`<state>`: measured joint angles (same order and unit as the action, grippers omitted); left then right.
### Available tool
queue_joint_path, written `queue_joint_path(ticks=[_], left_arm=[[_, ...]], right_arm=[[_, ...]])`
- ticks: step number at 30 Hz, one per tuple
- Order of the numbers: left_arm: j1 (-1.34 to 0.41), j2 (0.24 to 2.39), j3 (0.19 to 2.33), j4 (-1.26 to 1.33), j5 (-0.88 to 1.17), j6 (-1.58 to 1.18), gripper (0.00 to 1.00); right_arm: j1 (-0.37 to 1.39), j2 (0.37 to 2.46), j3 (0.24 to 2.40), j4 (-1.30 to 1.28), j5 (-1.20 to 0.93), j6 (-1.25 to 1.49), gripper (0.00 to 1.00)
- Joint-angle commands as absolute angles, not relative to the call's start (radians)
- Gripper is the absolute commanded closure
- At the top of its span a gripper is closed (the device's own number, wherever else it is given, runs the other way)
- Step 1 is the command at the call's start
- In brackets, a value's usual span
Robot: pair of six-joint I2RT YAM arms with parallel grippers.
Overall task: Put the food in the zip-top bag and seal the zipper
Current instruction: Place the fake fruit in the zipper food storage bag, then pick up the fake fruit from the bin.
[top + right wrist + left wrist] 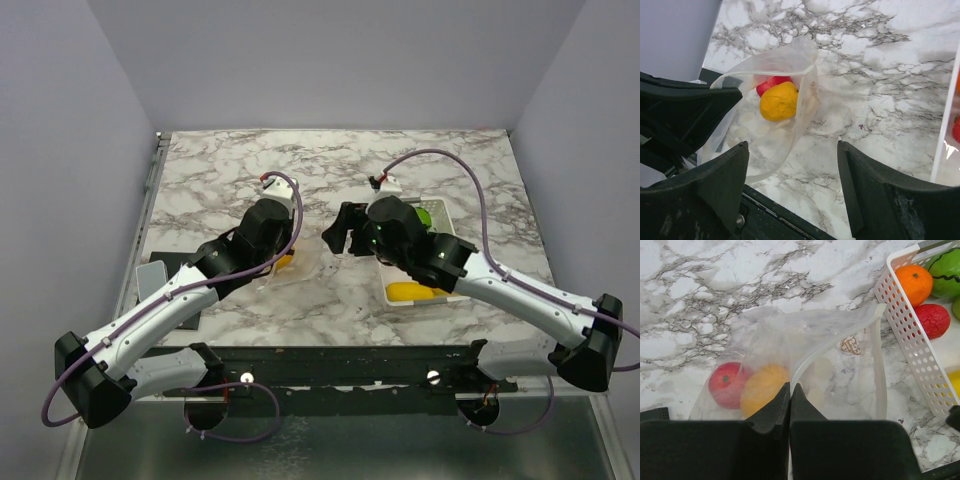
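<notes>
The zip-top bag (830,355) lies see-through on the marble, its mouth gaping toward the tray. My left gripper (790,387) is shut on the zipper (812,357) strip at the mouth's near edge. Inside the bag sit a red fruit (726,384) and a yellow-orange one (762,388). The right wrist view shows the same bag (752,135) and yellow-orange fruit (779,101). Just beside the bag's mouth my right gripper (792,150) hangs open above bare marble, holding nothing. More food stays in the tray: an orange (914,284), a striped green ball (945,265), a red piece (933,320).
The white perforated tray (900,315) stands right of the bag, with a yellow piece (410,291) at its near end. A dark grey flat item (150,275) lies at the table's left edge. A black rail (340,360) runs along the front edge.
</notes>
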<state>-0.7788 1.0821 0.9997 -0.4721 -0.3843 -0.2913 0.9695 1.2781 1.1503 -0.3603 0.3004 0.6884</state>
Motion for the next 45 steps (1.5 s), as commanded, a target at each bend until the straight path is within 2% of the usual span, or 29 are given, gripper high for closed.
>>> queue_joint_path(ticks=[1,10,15,27,31,45], left_arm=[[-0.773,1.080,0.988,-0.454,-0.377,-0.286,1.00],[-0.773,1.081,0.988,-0.454,-0.376,-0.284,1.00],[-0.774,1.081,0.988,-0.454,-0.376,-0.282,1.00],[-0.773,1.073,0.988,-0.454,-0.377,-0.282,1.00],[-0.773,1.074,0.988,-0.454,-0.380,-0.281,1.00],[-0.773,1.077,0.987,-0.454,-0.376,-0.281,1.00]], right_arm=[[0.976,1.206,1.111,-0.446,0.421,0.715,0.25],[0.973,1.106,1.073,-0.626,0.641,0.742,0.30],[0.927,1.084,1.044,-0.702,0.668,0.749,0.32],[0.680,1.145,0.916,-0.568,0.458,0.667,0.31],[0.616,1.217,0.912,-0.527,0.402,0.651,0.26],[0.507,1.435,0.923,-0.384,0.278,0.626,0.19]])
